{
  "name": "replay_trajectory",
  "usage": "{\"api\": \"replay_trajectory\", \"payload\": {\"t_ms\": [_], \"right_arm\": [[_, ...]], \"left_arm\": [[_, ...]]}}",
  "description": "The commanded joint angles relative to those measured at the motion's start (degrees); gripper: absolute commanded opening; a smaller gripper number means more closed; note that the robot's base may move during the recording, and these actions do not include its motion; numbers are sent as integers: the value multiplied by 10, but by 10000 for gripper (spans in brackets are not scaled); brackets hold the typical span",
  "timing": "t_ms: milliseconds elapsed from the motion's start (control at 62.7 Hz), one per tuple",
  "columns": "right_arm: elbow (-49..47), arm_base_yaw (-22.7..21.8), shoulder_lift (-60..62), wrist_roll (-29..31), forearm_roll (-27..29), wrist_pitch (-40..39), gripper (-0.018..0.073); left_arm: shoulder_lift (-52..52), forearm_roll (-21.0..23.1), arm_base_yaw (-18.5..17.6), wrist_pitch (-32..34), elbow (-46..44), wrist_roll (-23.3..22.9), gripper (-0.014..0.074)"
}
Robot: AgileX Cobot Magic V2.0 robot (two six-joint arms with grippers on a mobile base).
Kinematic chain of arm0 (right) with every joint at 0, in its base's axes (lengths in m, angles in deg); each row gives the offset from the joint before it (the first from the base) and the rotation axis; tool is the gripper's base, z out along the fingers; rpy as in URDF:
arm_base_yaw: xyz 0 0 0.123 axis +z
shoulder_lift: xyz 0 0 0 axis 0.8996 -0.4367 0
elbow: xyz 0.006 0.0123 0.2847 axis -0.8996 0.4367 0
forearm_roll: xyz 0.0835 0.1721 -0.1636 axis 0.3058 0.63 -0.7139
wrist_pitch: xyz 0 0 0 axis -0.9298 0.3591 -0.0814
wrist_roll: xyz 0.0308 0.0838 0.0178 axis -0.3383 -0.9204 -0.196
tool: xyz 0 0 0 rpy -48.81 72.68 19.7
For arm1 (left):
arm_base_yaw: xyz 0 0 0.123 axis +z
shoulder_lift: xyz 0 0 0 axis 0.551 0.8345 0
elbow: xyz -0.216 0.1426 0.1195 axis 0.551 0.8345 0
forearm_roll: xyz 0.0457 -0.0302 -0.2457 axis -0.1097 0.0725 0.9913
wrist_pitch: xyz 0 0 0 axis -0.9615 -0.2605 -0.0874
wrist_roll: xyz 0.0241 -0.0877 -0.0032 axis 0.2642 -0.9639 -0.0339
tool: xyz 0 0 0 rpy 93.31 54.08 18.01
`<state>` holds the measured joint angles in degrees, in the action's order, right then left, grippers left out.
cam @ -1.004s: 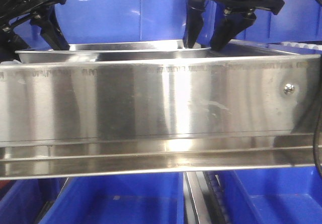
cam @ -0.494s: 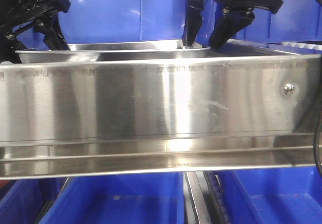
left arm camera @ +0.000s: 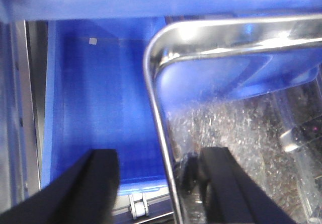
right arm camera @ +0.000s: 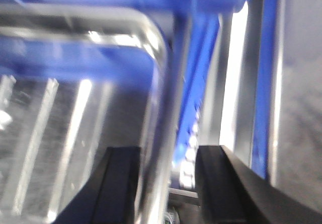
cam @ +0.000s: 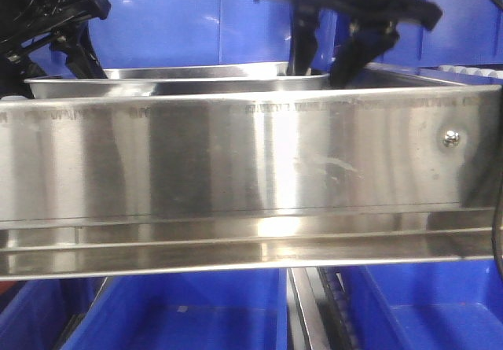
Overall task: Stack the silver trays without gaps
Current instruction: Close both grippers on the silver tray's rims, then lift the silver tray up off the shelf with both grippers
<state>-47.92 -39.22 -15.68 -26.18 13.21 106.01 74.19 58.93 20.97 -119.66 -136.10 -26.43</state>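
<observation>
From the front, a shallow shiny stainless-steel tray [cam: 94, 87] sits just behind the long steel shelf rail [cam: 236, 161]. Left wrist: left gripper [left arm camera: 161, 183] spread, straddling the tray's left rim. Right wrist: right gripper [right arm camera: 163, 178] spread astride its right rim.

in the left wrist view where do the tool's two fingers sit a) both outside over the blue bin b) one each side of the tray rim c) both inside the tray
B: the left tool straddles the silver tray, with one finger over the blue bin, the other inside the tray, and its rim running between them.
</observation>
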Motion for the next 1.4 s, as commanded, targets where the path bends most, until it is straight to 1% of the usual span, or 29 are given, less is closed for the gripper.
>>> {"api": "replay_trajectory", "payload": {"t_ms": [0, 175, 239, 287, 335, 367, 398, 462, 478, 494, 542, 590, 638, 701, 749, 861, 1084, 1227, 1387], "right_arm": [[-5, -1, 0, 2, -3, -2, 192], [-5, -1, 0, 2, -3, -7, 185], [-5, -1, 0, 2, 2, -7, 153], [-5, -1, 0, 2, 5, -6, 110], [-5, -1, 0, 2, 9, -6, 71], [-5, -1, 0, 2, 11, -7, 27], [-5, -1, 0, 2, 16, -8, 1], [-5, -1, 0, 2, 20, -9, -85], [-5, -1, 0, 2, 20, -9, -92], [-5, -1, 0, 2, 21, -9, -94], [-5, -1, 0, 2, 21, -9, -78], [-5, -1, 0, 2, 21, -9, -77], [-5, -1, 0, 2, 21, -9, -78], [-5, -1, 0, 2, 21, -7, -79], [-5, 1, 3, 2, 21, -7, -78], [-5, 7, 13, 2, 21, -8, -78], [-5, 22, 40, 2, -9, -19, -78], [-5, 34, 61, 2, -37, -24, -78], [-6, 37, 80, 2, -37, -41, -78]], "left_arm": [[0, 1, -2, 5, -4, 1, 242], [0, 1, -2, 5, -4, 1, 242], [0, 1, -2, 5, -4, -2, 241], [0, 1, -2, 4, -4, -3, 234], [0, 1, -2, 2, -4, -3, 211], [0, 1, -2, 1, -4, -3, 195], [0, 1, -2, 1, -4, -3, 157], [0, 1, -2, 1, -4, -3, 76], [0, 1, -2, 1, -4, -3, 52], [0, 1, -2, 1, -4, -3, 17], [0, 1, -2, 1, -4, -3, -34], [0, 7, -2, -1, -4, -3, -20], [0, 23, -2, -5, -4, -3, -5], [0, 45, -2, -8, -4, -2, -6], [-1, 52, -2, -8, -4, 0, -6], [-9, 47, -2, -8, -4, 2, -6], [-52, 46, -2, -15, -4, 2, -6], [-98, 43, -2, 4, -4, 2, -16], [-148, 29, -2, 36, -4, 2, -16]]}}
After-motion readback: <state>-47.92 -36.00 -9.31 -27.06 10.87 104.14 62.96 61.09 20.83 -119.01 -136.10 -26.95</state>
